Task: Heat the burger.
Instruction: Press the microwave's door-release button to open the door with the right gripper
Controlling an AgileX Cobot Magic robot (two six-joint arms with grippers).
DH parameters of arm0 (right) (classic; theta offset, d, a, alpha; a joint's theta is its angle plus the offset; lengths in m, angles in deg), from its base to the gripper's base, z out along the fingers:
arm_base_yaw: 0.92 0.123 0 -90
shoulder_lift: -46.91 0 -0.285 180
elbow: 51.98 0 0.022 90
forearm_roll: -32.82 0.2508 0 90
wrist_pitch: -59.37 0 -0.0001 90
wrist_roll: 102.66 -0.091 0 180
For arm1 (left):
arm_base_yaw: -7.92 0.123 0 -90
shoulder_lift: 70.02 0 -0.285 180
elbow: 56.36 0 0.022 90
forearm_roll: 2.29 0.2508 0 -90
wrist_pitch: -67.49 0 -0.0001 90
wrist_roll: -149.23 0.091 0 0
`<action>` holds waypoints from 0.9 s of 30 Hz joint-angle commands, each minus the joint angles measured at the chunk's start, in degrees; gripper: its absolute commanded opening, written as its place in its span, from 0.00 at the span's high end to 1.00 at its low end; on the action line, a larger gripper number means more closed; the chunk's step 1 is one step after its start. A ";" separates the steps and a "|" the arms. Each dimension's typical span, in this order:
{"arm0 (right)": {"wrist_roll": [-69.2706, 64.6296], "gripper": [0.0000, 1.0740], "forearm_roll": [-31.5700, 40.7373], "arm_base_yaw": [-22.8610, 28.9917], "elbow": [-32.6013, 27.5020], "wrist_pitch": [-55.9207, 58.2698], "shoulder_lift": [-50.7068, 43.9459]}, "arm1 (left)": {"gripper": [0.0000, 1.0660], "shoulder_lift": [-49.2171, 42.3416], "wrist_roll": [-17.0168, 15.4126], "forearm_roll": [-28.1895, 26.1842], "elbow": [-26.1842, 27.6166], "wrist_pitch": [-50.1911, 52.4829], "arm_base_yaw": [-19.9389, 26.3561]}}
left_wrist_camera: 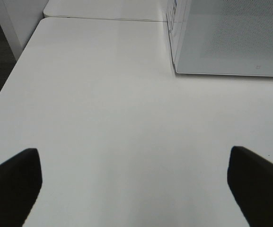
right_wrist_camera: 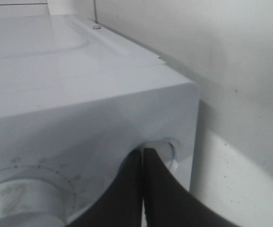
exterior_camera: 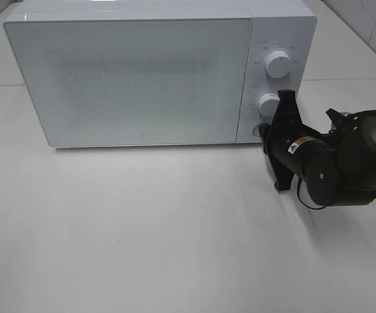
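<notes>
We've got the right gripper (right_wrist_camera: 143, 150) pinched shut at the microwave (exterior_camera: 135, 72)'s bottom button (right_wrist_camera: 168, 145) (door release, we reckon). The left gripper (left_wrist_camera: 135, 187) gapes idle. We can't see the burger anywhere. Next up: a firm, straight push.

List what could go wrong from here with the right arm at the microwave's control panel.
1. The right gripper, fingers shut, is at the round button in the panel's lower corner, just below the lower dial; a slip might nudge that dial instead.
2. A hard push may slide the microwave back on the smooth table.
3. The speckled door hides the inside, so the burger's presence cannot be confirmed.
</notes>
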 commanded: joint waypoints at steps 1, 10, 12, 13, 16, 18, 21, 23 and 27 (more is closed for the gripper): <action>-0.17 1.00 -0.92 -0.46 1.09 -6.13 -0.74 | 0.06 -0.86 -0.17 0.11 -0.17 0.74 0.11; 1.66 1.00 4.53 -0.46 1.49 -6.93 -0.74 | 0.06 -0.86 -0.17 0.11 -0.17 0.74 0.11; 2.01 1.00 5.44 -0.46 2.92 -6.88 -0.74 | 0.06 -0.86 -0.17 0.06 -0.17 0.74 0.11; 2.01 1.00 5.44 -0.46 2.92 -6.88 -0.74 | 0.06 -0.86 -0.17 0.06 -0.17 0.74 0.11; 3.38 1.00 7.62 -0.46 4.76 -6.99 -0.74 | 0.06 -0.86 -0.17 0.11 -0.17 0.74 0.11; 4.35 1.00 9.74 -0.46 5.79 -7.91 -0.74 | 0.06 -0.86 -0.17 0.11 -0.17 0.74 0.11; 6.59 1.00 11.57 -0.46 7.05 -9.74 -0.74 | 0.06 -0.86 -0.17 0.11 -0.17 0.74 0.11; 8.48 1.00 12.49 -0.46 8.77 -9.68 -0.52 | 0.06 -0.86 -0.17 0.11 -0.17 0.74 0.11; 8.94 1.00 12.49 -0.46 10.43 -10.26 0.29 | 0.06 -0.86 -0.17 0.11 -0.17 0.74 0.11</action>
